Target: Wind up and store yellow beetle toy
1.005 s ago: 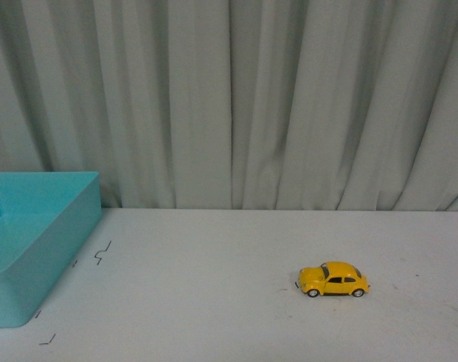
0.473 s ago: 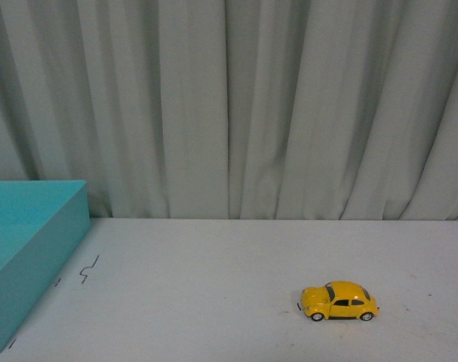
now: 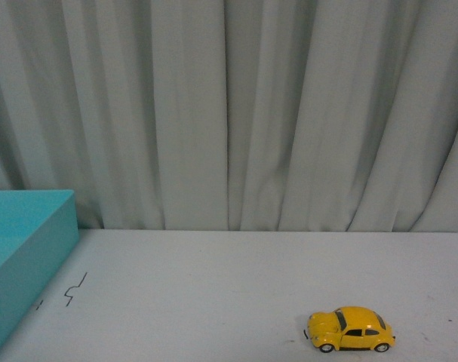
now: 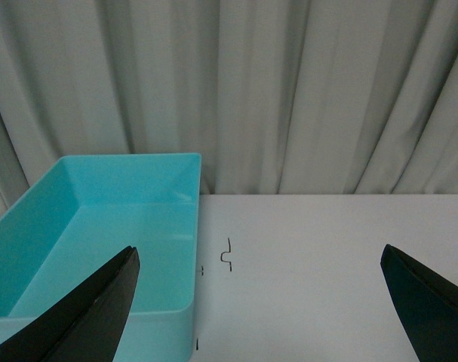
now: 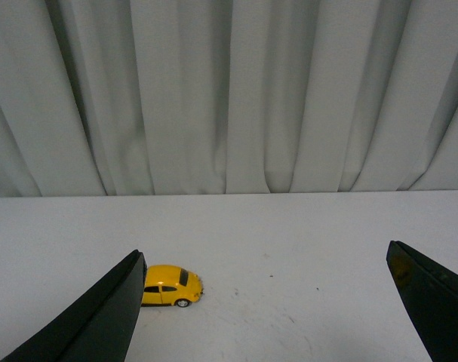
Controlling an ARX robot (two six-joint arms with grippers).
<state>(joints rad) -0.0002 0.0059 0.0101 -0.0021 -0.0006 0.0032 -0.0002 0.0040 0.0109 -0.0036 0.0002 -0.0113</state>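
The right end effector point(image 5: 265, 250) and left end effector point(image 4: 259, 249) are wide, empty. The beetle point(image 5: 168, 285) sits ahead of the right one. First job: reach and pinch it.

The white tabletop point(image 3: 213, 286) carries a turquoise bin point(image 3: 32, 249) at its left edge. The yellow beetle toy point(image 3: 351, 329) stands on its wheels nearer the right side, well apart from the bin. Small black marks point(image 3: 75, 289) lie just beside the bin.

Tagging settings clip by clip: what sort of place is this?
Probably a staged lab bench, not a home: plain white table, grey curtain as backdrop, and only a toy car and a turquoise bin on it.
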